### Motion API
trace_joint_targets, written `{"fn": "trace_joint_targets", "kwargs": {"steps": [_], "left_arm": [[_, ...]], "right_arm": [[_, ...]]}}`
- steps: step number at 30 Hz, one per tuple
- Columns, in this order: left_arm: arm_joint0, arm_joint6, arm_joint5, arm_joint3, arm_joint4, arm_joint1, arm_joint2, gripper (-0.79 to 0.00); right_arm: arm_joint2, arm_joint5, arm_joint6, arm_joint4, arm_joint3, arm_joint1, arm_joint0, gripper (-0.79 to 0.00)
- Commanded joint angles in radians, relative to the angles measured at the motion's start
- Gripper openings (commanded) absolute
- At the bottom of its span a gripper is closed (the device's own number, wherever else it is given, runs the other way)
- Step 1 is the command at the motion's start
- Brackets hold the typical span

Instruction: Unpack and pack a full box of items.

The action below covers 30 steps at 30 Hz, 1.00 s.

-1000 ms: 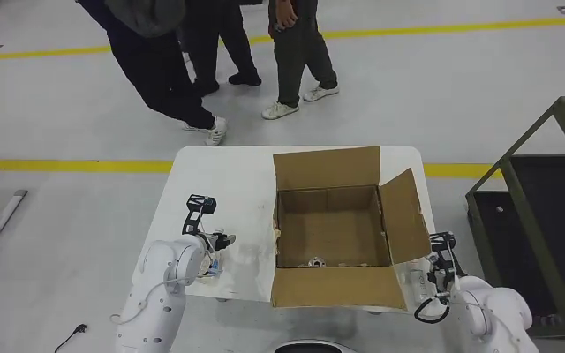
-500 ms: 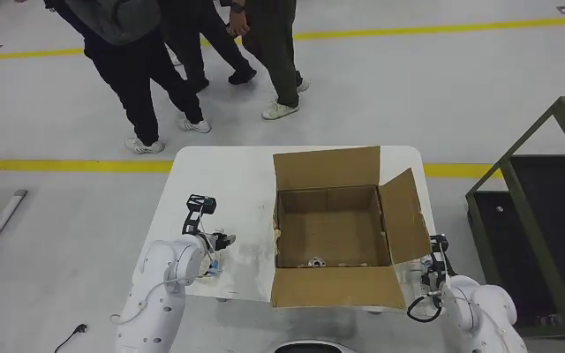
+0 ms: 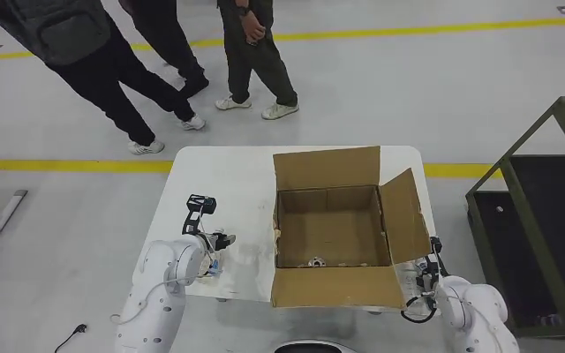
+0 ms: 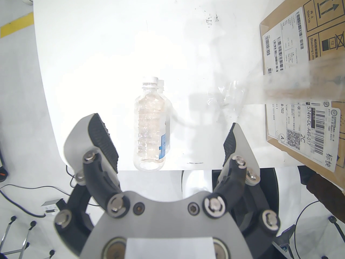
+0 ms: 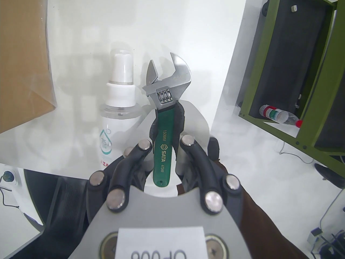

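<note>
An open cardboard box (image 3: 331, 234) stands on the white table (image 3: 229, 185), with one small metal item (image 3: 314, 261) on its floor. My left gripper (image 4: 169, 144) is open at the table's near left edge, its fingers on either side of a clear water bottle (image 4: 151, 133) lying there; a second cap shows just behind it. Close by the box's right flap, my right gripper (image 5: 167, 119) is shut on the green handle of an adjustable wrench (image 5: 168, 82). A clear spray bottle (image 5: 118, 103) sits right beside the wrench on the table.
The box's labelled side wall (image 4: 302, 68) rises close to the left gripper. A green metal rack (image 5: 296, 68) stands off the table's right side, with a bottle (image 5: 280, 115) on its shelf. The box's right flap (image 3: 404, 216) leans outward above the right arm (image 3: 463, 304).
My right arm has drawn back toward the table's near edge and slightly toward the box, with the wrench in its grip. The left arm has kept still.
</note>
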Motion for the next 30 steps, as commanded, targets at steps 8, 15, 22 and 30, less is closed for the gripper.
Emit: {"fn": "trace_joint_targets", "kwargs": {"steps": [8,15,22,30], "left_arm": [[0.000,0.000,0.000,0.000,0.000,0.000,0.000,0.000],[0.000,0.000,0.000,0.000,0.000,0.000,0.000,0.000],[0.000,0.000,0.000,0.000,0.000,0.000,0.000,0.000],[0.000,0.000,0.000,0.000,0.000,0.000,0.000,0.000]], "right_arm": [[-0.010,0.006,-0.001,-0.006,0.019,0.004,0.011,-0.511],[0.001,0.010,-0.003,0.004,-0.005,0.008,0.011,-0.480],[0.098,0.042,-0.003,0.079,-0.250,0.014,-0.017,-0.785],[0.213,0.050,-0.038,0.150,-0.538,0.021,-0.031,-0.785]]}}
